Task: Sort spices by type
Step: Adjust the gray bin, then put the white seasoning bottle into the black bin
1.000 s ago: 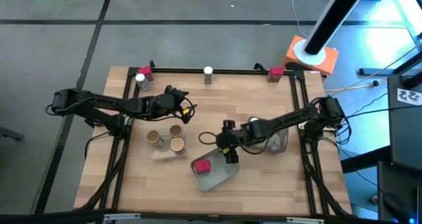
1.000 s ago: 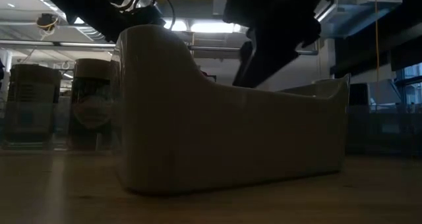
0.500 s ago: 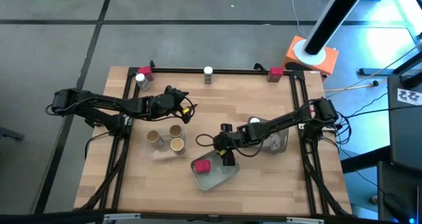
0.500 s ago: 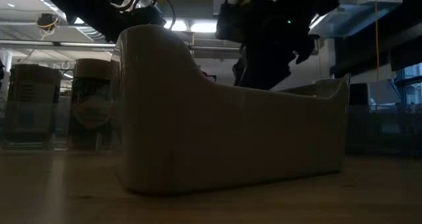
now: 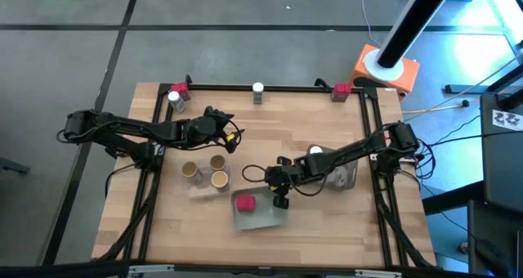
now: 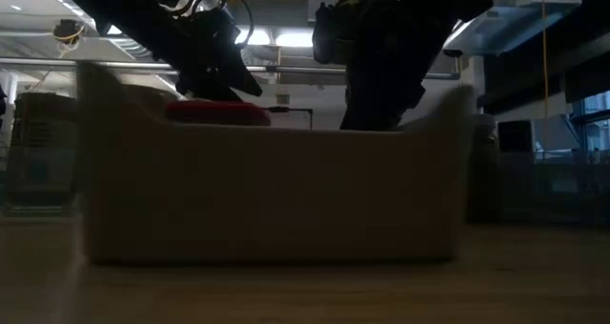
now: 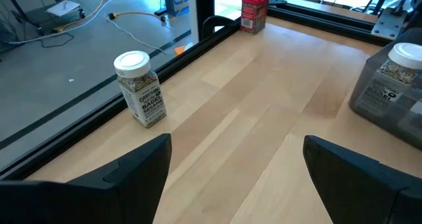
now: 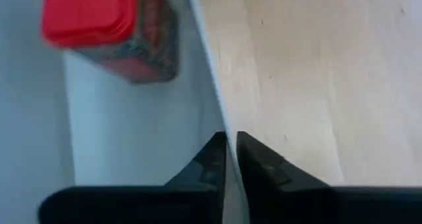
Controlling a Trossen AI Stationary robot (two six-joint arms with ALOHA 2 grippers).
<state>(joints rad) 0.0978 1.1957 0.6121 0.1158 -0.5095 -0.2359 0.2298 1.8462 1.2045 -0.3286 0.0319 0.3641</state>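
Observation:
A grey shallow tray lies near the table's middle with a red-lidded spice container inside it. My right gripper is shut on this tray's right far edge. Three tan cork-coloured cylinders stand in a clear tray to the left. My left gripper hovers open behind them with nothing between its fingers. A clear jar with a white lid and a red container stand on the wood at the far left corner. My right gripper pinches the tray's thin upright wall between its two fingers, one finger inside the tray and one outside. The fingers come from above, pointing down. The tray lies flat on the table.
A third clear tray with a white-lidded jar stands at the right, under my right arm. Another white-lidded jar and a red container stand at the far rail. A black frame borders the table.
My right gripper has moved down a little and shut on the tray's wall. The tray, which lay slantwise, has turned about and now lies square to the table's edges; the red-lidded container went with it.

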